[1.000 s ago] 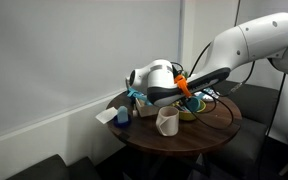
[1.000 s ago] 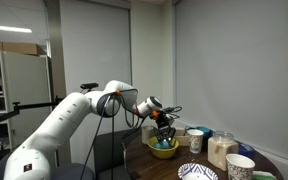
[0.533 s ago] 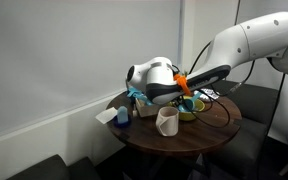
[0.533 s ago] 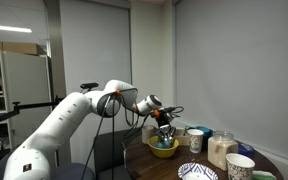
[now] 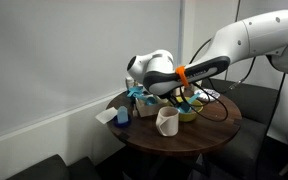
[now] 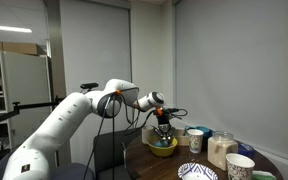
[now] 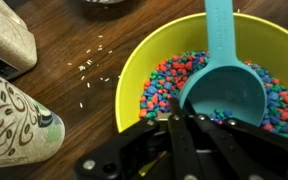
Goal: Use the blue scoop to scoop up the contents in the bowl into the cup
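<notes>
blue scoop (image 7: pixel 224 90) is lying in the bowl (image 7: pixel 134 70) on top of the contents (image 7: pixel 169 80); bright teal-blue plastic, round deep cup, flat straight handle running off the top edge of the wrist view; cup faces up and is nearly bare inside, only a few bits by its near lip; contents = small loose bits in mixed colours (blue, pink-red, purple, some green), covering the bowl floor in the wrist view; bowl is wide, yellow-green, glossy wall.

end effector (image 7: pixel 180 128) hangs over the near side of the bowl, fingers pressed together, tips just beside the scoop's cup; can't tell whether they pinch its rim or only touch it.

bowl stands on the round dark wood bench (image 5: pixel 199 135); off-white cup (image 5: pixel 167 121) stands near it toward the bench edge, upright, uneven rim; a few pale grains (image 7: pixel 94 70) are scattered on the wood just outside the bowl; a patterned mug (image 7: pixel 14 125) with brown swirls sits at the left edge of the wrist view; in an exterior view the arm reaches in with the end effector (image 6: pixel 163 130) straight above the bowl (image 6: pixel 163 147).
</notes>
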### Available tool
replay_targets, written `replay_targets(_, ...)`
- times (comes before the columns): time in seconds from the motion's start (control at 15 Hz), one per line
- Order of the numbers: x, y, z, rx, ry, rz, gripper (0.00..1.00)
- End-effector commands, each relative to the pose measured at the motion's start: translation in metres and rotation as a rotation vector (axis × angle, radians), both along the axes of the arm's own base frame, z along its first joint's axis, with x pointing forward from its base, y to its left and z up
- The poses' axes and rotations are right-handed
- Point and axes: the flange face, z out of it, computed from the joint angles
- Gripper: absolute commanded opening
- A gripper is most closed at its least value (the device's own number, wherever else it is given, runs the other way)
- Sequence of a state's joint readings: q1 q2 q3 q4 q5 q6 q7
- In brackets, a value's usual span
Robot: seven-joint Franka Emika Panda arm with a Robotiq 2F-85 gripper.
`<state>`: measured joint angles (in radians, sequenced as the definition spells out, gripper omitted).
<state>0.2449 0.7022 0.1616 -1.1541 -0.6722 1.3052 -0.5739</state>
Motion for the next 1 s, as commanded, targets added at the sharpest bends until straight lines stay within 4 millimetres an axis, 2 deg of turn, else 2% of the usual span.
replay_targets(0.0, 0.010, 0.010, -0.008, 0.184, 0.010, 0.009, 0.01)
replay_targets(0.6, 0.023, -0.006, 0.015, 0.472, -0.067, 0.003, 0.01)
replay_targets(0.93, 0.025, -0.016, 0.027, 0.577, -0.091, 0.020, 0.01)
